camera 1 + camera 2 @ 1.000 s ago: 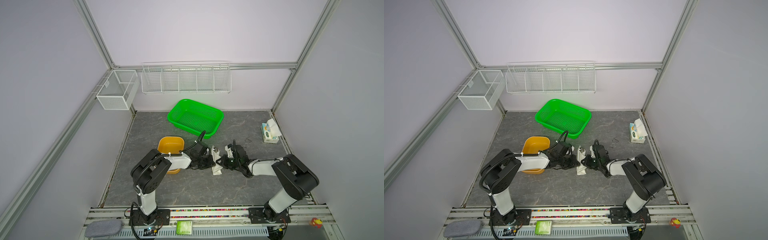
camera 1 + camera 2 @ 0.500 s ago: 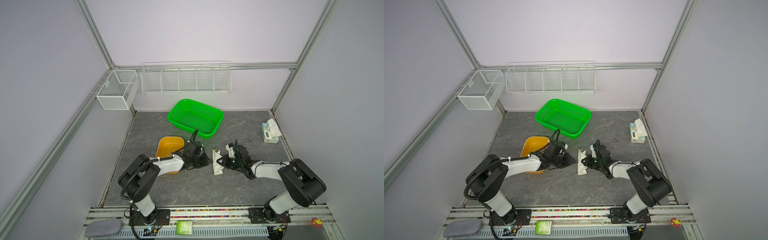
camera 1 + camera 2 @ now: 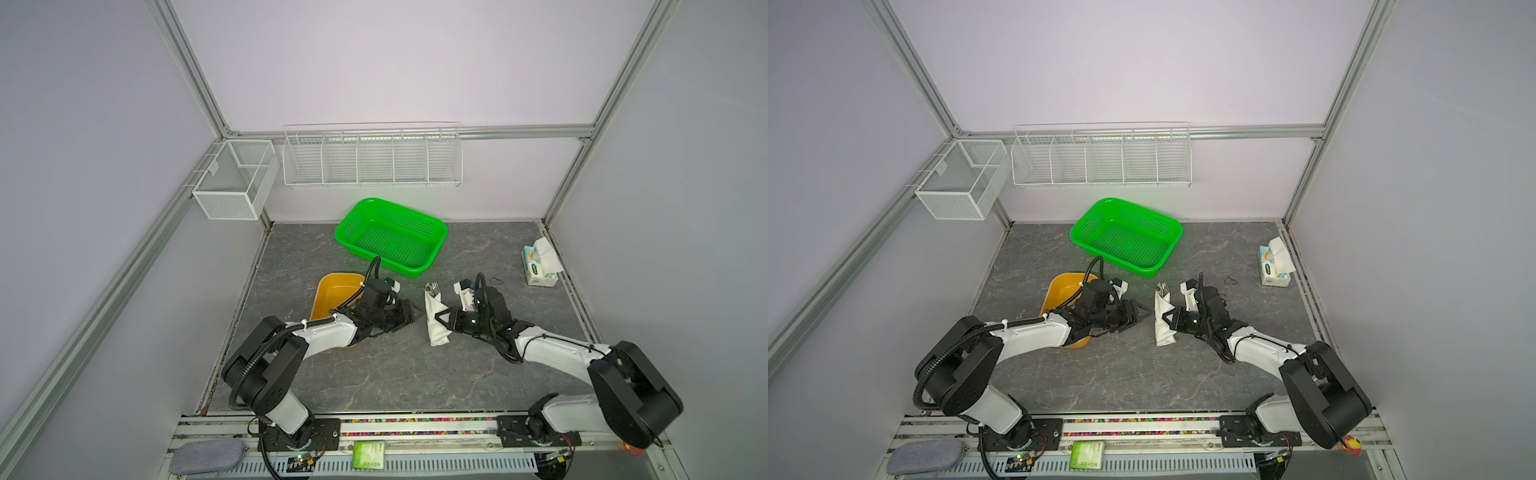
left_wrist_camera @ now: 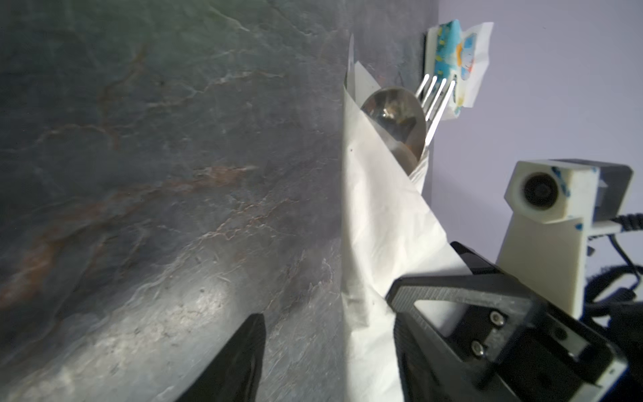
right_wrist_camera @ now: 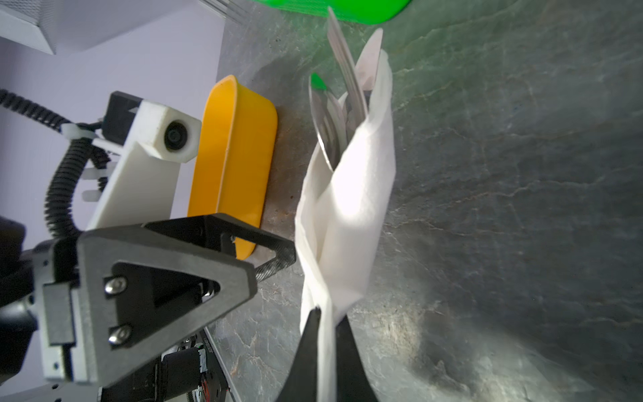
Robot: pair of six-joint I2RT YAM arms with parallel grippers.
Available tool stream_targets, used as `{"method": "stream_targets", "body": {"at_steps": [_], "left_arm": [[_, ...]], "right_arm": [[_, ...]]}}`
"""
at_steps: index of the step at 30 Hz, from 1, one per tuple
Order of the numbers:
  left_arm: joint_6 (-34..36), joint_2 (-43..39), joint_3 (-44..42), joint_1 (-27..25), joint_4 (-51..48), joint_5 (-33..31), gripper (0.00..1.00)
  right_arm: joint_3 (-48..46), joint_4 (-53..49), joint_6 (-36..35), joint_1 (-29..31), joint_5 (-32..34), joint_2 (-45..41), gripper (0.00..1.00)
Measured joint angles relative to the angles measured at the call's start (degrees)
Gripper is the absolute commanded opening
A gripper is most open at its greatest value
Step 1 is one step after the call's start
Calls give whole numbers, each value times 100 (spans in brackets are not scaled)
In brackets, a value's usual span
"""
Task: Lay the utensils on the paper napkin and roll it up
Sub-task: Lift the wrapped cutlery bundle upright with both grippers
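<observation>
The paper napkin (image 3: pixel 436 330) (image 3: pixel 1162 332) is held just above the middle of the table, wrapped around the utensils. Their shiny heads (image 3: pixel 433 287) (image 3: pixel 1163 287) stick out of its far end. The left wrist view shows the spoon bowl (image 4: pixel 396 118) and fork tines (image 4: pixel 435 97) above the napkin (image 4: pixel 379 222). My right gripper (image 3: pixel 441 321) (image 5: pixel 327 318) is shut on the napkin (image 5: pixel 351 209), pinching its paper between the fingertips. My left gripper (image 3: pixel 415 317) (image 3: pixel 1143 315) is open just left of the roll, apart from it; both of its fingers (image 4: pixel 243 362) show.
A yellow bowl (image 3: pixel 332 295) sits right behind the left wrist. A green basket (image 3: pixel 390 237) stands at the back, a tissue pack (image 3: pixel 539 266) at the right edge. Wire racks (image 3: pixel 372 158) hang on the back wall, with a wire basket (image 3: pixel 232 183) on the left.
My left gripper has opened and drawn a little left, off the napkin roll. The right gripper has stayed shut on the napkin.
</observation>
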Motion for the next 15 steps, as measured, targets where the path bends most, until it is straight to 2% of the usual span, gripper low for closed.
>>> {"method": "stream_targets", "body": {"at_steps": [6, 15], "left_arm": [[-531, -33, -105, 269, 1357, 649, 72], [-1469, 258, -107, 284, 3320, 1266, 72]], "right_arm": [[494, -479, -232, -9, -197, -450, 7], [957, -621, -297, -11, -538, -782, 7]]}}
